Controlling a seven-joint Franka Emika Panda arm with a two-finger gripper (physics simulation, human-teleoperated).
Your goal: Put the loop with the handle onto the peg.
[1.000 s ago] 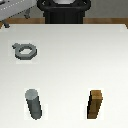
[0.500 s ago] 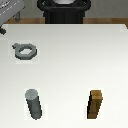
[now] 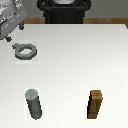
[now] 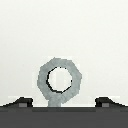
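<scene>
The loop with the handle [image 3: 25, 51] lies flat on the white table at the exterior view's left, its small handle tab pointing left. In the wrist view the loop [image 4: 60, 80] lies directly below the camera, between and beyond my two fingertips [image 4: 20, 102], which stand wide apart. My gripper [image 3: 12, 29] hangs above the table's back left corner, apart from the loop, open and empty. The peg [image 3: 34, 104], an upright grey cylinder, stands at the front left.
A brown wooden block [image 3: 96, 104] stands upright at the front right, level with the peg. The black robot base [image 3: 63, 11] sits behind the table's far edge.
My gripper at the back left has moved closer to the loop. The loop, peg and block have not moved.
</scene>
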